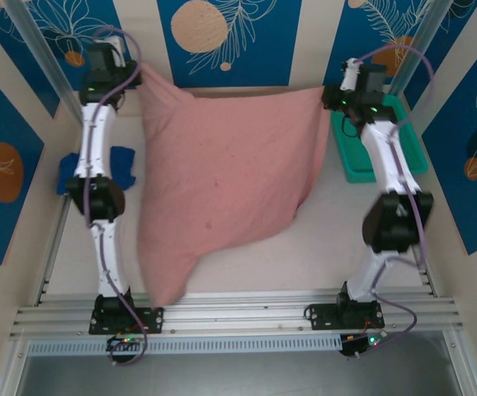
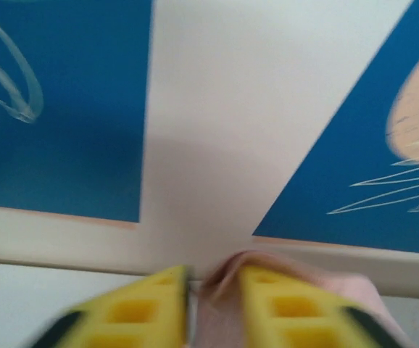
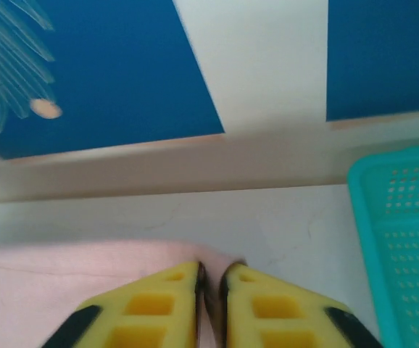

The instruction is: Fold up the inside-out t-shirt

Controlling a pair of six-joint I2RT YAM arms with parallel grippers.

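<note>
Dusty-pink soft cotton t-shirt (image 1: pixel 222 165) hangs spread in the middle of the top view. Its upper edge is stretched between the two arms and its lower corner reaches down toward the bottom left. The left gripper (image 1: pixel 134 82) pinches the upper left corner; in the left wrist view its yellow fingers (image 2: pixel 144 312) stand a little apart with a bunch of pink fabric (image 2: pixel 222 279) between them. The right gripper (image 1: pixel 331 95) pinches the upper right corner; in the right wrist view its fingers (image 3: pixel 151 312) are nearly together on the cloth (image 3: pixel 72 268). A teal plastic mesh basket (image 1: pixel 350 165) lies on the white table (image 1: pixel 321 239) just right of the shirt, under the right arm. A royal-blue garment (image 1: pixel 125 163) lies at the left, partly behind the left arm.
</note>
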